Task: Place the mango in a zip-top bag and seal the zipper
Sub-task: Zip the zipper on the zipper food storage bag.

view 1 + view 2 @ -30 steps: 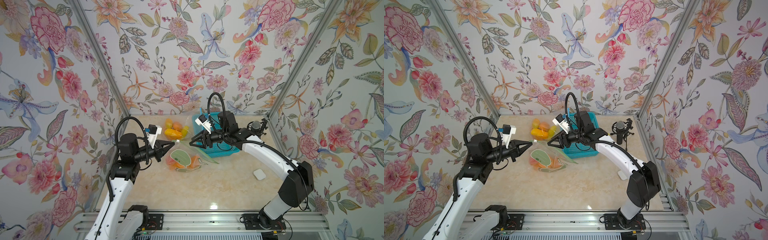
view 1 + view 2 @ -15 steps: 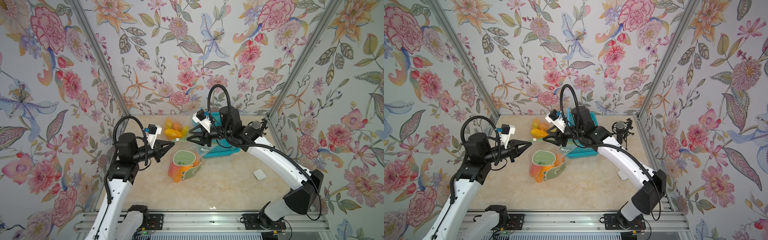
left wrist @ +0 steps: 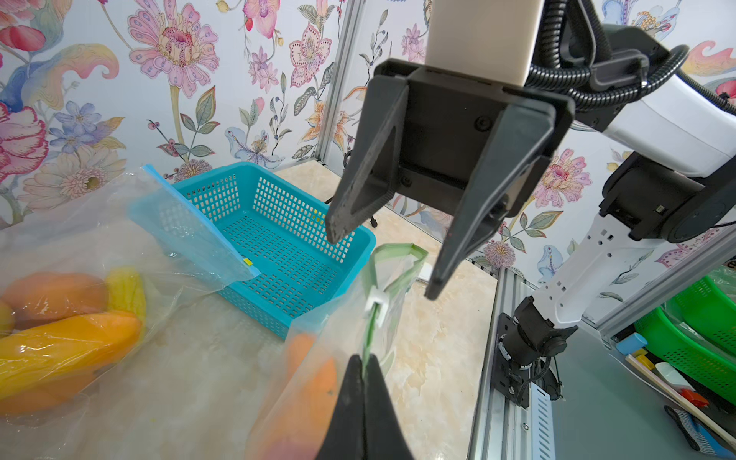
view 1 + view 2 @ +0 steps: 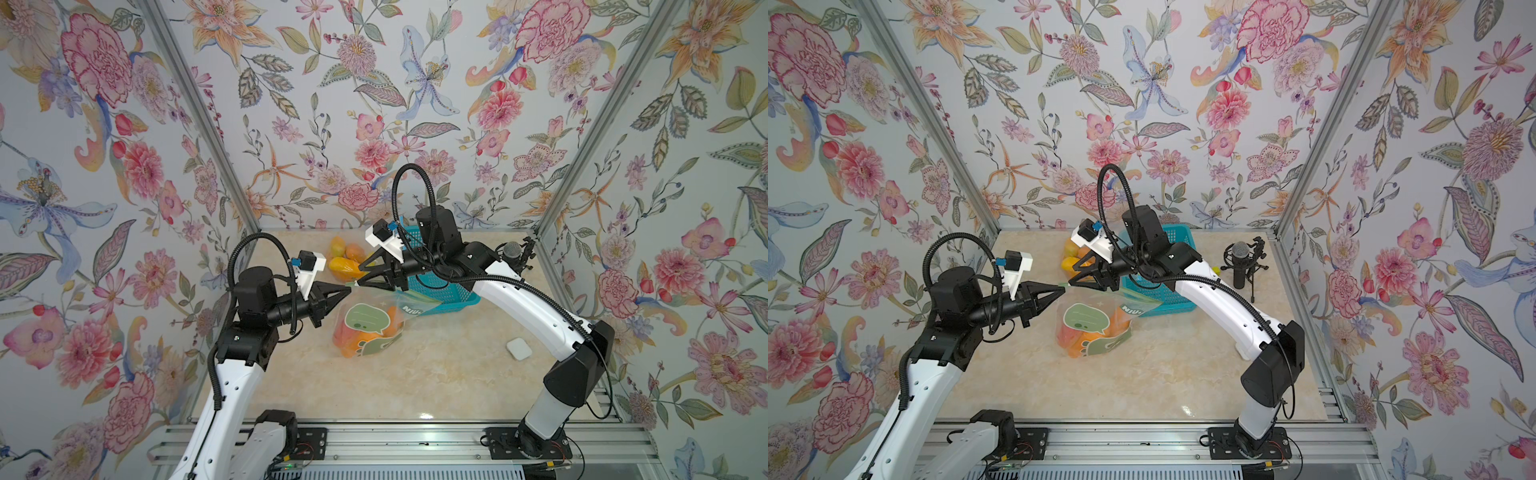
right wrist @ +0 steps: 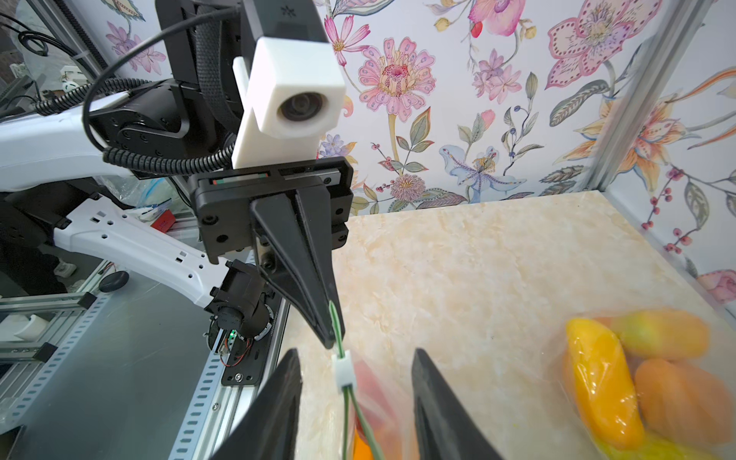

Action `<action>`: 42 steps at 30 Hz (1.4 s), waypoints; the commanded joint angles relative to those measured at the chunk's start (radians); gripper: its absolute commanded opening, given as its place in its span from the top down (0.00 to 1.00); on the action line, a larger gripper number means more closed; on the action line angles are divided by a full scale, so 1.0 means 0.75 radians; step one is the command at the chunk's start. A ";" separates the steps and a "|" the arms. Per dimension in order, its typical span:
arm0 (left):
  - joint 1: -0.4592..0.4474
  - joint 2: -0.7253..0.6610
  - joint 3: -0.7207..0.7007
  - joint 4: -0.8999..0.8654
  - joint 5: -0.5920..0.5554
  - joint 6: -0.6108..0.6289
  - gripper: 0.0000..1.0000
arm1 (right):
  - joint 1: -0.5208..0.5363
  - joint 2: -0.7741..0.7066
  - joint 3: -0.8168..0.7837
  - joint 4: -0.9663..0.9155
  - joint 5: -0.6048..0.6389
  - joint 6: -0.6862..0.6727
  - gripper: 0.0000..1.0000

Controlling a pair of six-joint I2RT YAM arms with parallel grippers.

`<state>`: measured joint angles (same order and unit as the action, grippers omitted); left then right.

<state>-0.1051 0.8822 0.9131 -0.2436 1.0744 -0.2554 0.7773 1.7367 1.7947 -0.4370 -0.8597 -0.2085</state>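
The left gripper (image 3: pixel 362 360) pinches the top edge of the bag (image 4: pixel 370 328); the right gripper (image 5: pixel 355 354), spread, straddles its white slider (image 5: pixel 343 368), mango (image 4: pixel 376 340) inside.

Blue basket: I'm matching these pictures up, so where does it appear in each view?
In a top view: blue basket mid-frame, partly behind the right arm.
In a top view: basket likewise mid-frame.
Left wrist: basket beyond the zip-top bag.
Right wrist: not in it.
Shared landmark: the wrapped mangoes.

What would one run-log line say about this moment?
left gripper: shut on zipper end | right gripper: open, straddling slider | mango: in bag | zipper: unsealed past slider
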 commanded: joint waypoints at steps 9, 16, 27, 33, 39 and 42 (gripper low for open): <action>-0.019 -0.021 0.036 -0.010 0.022 0.046 1.00 | 0.015 0.055 0.100 -0.103 -0.082 -0.068 0.71; -0.019 -0.016 0.042 -0.016 0.007 0.050 1.00 | 0.022 0.077 0.119 -0.164 -0.085 -0.105 0.75; -0.019 -0.023 0.047 -0.021 -0.025 0.052 1.00 | 0.022 0.079 0.120 -0.202 -0.077 -0.134 0.90; -0.007 -0.047 0.049 -0.021 -0.098 0.049 1.00 | 0.023 0.057 0.099 -0.226 -0.042 -0.156 0.95; 0.005 -0.052 0.065 -0.035 -0.144 0.046 1.00 | 0.018 0.010 0.052 -0.248 0.010 -0.185 0.96; 0.009 -0.057 0.060 -0.020 -0.163 0.032 1.00 | 0.007 -0.013 0.031 -0.262 0.042 -0.191 0.96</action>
<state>-0.1116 0.8608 0.9173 -0.2893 1.0054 -0.2420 0.7918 1.7733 1.8431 -0.5648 -0.8623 -0.3099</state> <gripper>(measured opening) 0.046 0.073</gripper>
